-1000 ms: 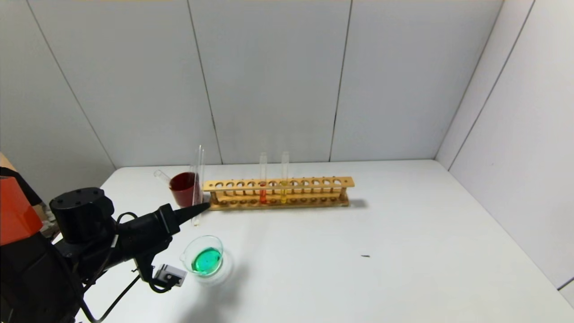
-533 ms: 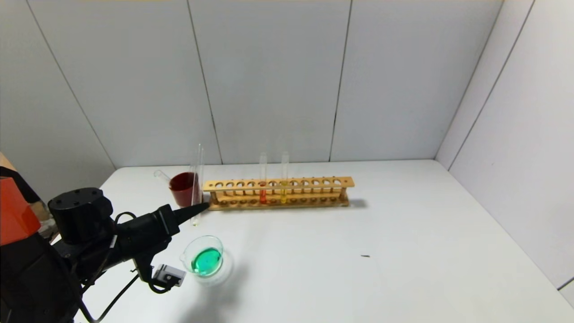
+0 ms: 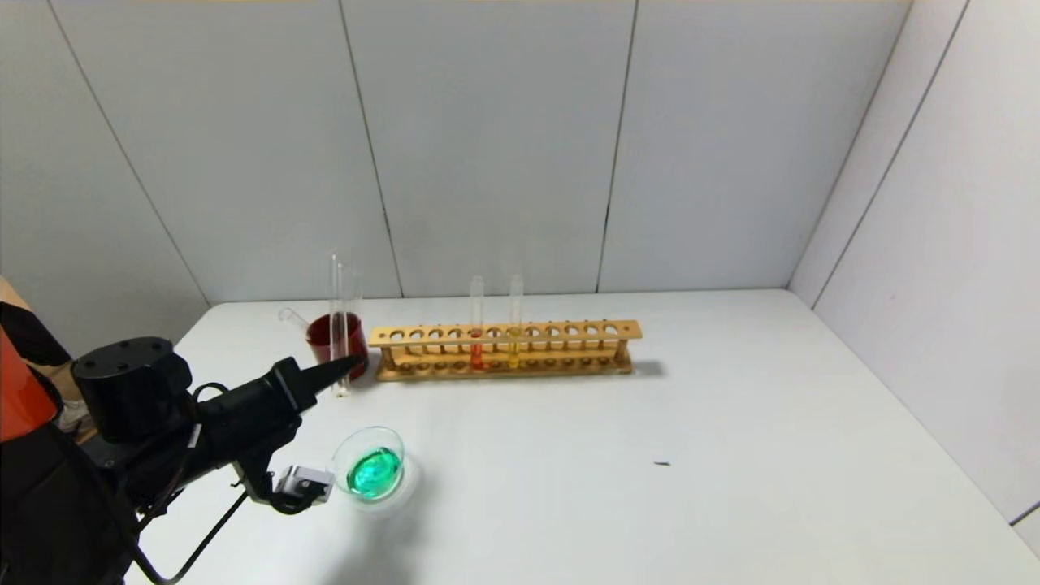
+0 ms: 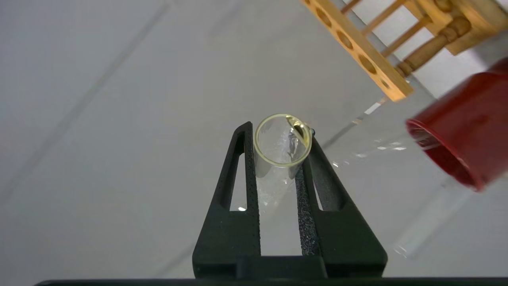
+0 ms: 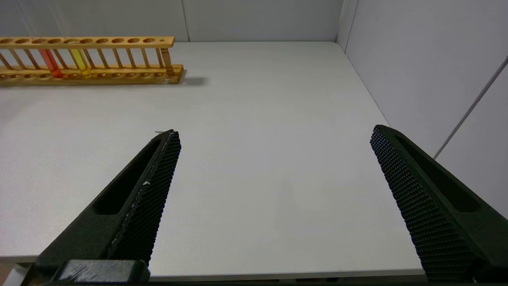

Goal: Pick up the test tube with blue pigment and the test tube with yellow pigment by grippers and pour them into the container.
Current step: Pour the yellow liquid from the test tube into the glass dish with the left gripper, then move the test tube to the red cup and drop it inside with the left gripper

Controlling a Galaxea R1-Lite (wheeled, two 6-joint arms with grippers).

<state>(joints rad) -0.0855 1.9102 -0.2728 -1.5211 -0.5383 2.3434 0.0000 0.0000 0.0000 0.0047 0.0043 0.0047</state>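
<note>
Glass, clear and nearly drained, is what my left gripper (image 3: 345,363) pinches: an upright test tube (image 3: 338,325) with a yellow trace at its rim, held just in front of the dark red cup (image 3: 329,340), at the left end of the wooden rack (image 3: 504,349). Green liquid sits in the container (image 3: 372,470), nearer me than the rack. One test tube with yellow pigment (image 3: 515,325) stands in the rack beside an orange-red tube (image 3: 476,327). My right gripper (image 5: 274,198) hangs spread wide, well right of the rack.
</note>
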